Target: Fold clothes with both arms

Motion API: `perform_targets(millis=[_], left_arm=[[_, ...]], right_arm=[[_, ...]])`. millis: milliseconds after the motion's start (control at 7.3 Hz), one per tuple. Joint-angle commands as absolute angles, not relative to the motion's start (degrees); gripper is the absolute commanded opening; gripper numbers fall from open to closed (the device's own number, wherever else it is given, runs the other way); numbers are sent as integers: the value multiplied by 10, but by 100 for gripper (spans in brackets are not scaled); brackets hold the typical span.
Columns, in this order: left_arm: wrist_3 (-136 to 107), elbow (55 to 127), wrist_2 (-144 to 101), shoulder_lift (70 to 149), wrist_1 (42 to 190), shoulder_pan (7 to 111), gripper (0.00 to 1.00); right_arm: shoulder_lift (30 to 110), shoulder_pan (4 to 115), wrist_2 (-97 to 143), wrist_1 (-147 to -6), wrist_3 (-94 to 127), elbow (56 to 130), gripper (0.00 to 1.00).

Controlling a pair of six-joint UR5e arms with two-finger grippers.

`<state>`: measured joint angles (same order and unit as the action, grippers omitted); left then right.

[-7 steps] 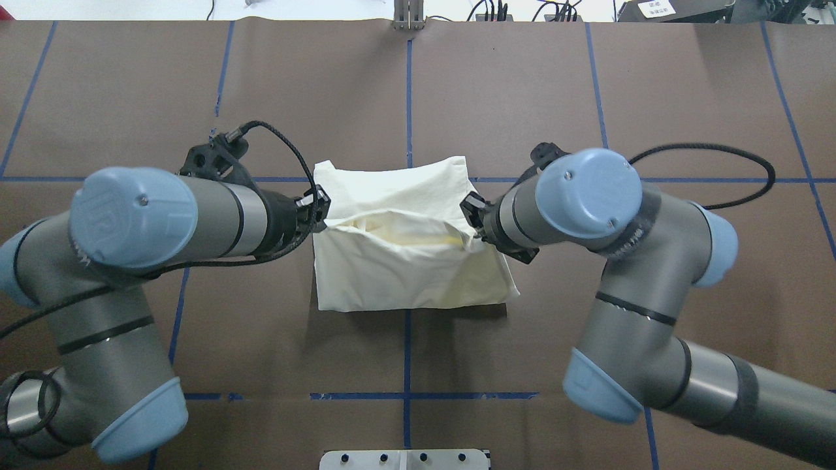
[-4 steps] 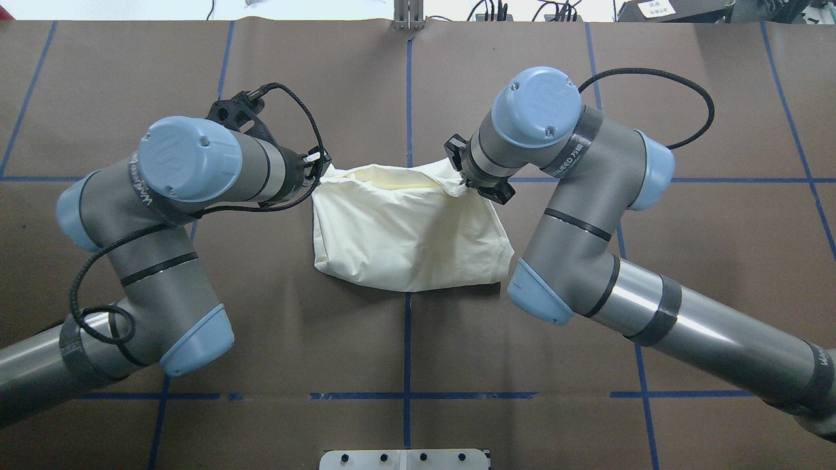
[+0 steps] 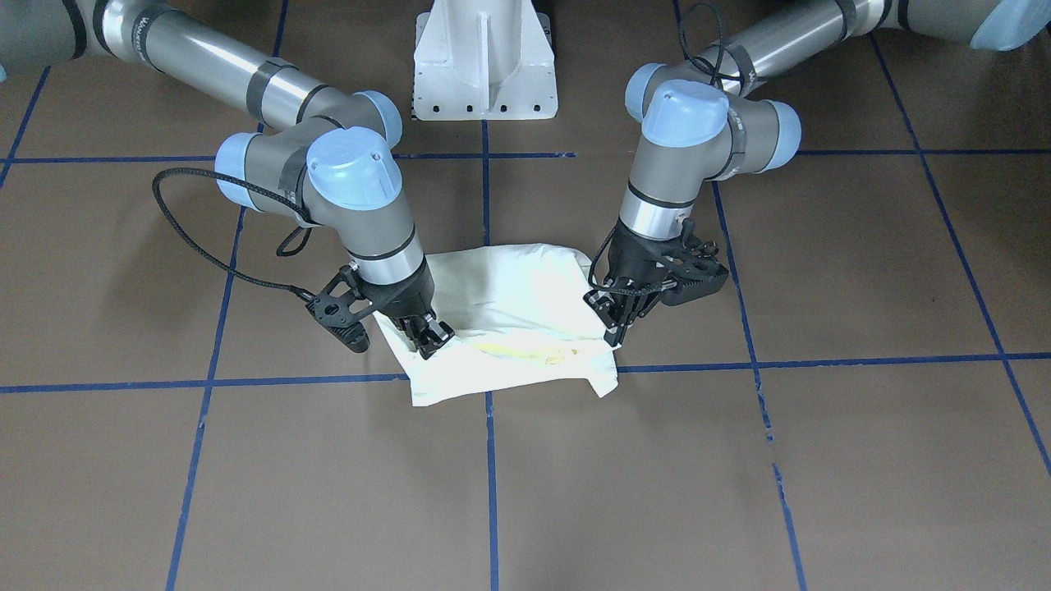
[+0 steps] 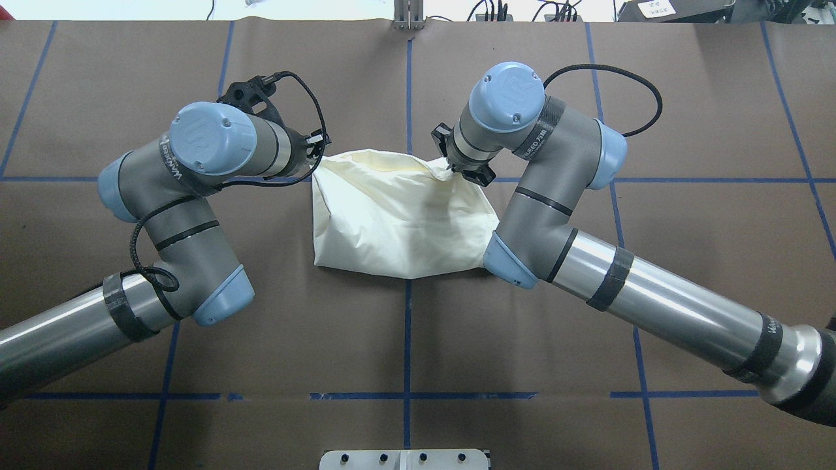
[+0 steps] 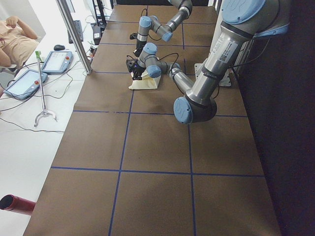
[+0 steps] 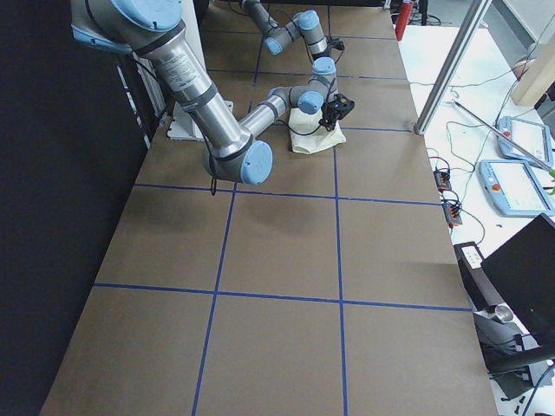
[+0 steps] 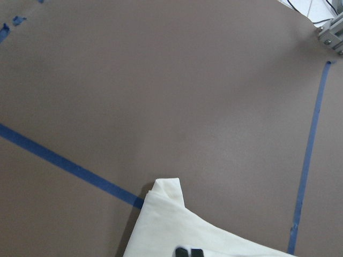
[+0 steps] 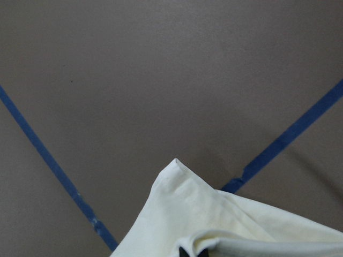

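The cream-white shirt (image 4: 398,219) lies folded on the brown table, plain side up, with a bit of yellow print showing; it also shows in the front view (image 3: 517,300). My left gripper (image 4: 318,150) is shut on the shirt's far left corner, low over the table. My right gripper (image 4: 450,168) is shut on the far right corner. In the front view the left gripper (image 3: 614,330) and the right gripper (image 3: 427,336) pinch the top layer's edge. The left wrist view shows cloth (image 7: 171,225) at the fingertips; the right wrist view shows the same (image 8: 214,219).
Blue tape lines (image 4: 407,98) grid the brown table. The white pedestal base (image 3: 484,57) stands behind the shirt. A metal bracket (image 4: 409,16) sits at the far edge. Teach pendants (image 5: 56,61) lie on the side bench beside an operator (image 5: 17,42).
Both grippers carried the shirt's edge from its middle to the far side, laying the top layer over. The near edge drew in and the bundle got shorter.
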<state>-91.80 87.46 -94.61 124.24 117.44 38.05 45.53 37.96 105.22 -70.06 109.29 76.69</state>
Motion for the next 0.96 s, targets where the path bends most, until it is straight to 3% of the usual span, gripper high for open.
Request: perform_targets(millis=[0, 274, 411, 548, 822], left_arm=[[-898, 833, -951, 1256, 1241, 395, 47], [-887, 908, -1002, 1198, 1253, 400, 41], [-877, 923, -1026, 1151, 1312, 399, 15], [-877, 915, -1027, 1120, 1364, 394, 0], [-879, 882, -1027, 1131, 1395, 362, 0]], right_arm=[[449, 384, 1053, -657, 1078, 729, 0], [449, 384, 1053, -657, 1078, 729, 0], [450, 384, 1053, -657, 1078, 729, 0], [450, 384, 1053, -657, 1078, 729, 0], [450, 385, 1057, -657, 1078, 731, 0]])
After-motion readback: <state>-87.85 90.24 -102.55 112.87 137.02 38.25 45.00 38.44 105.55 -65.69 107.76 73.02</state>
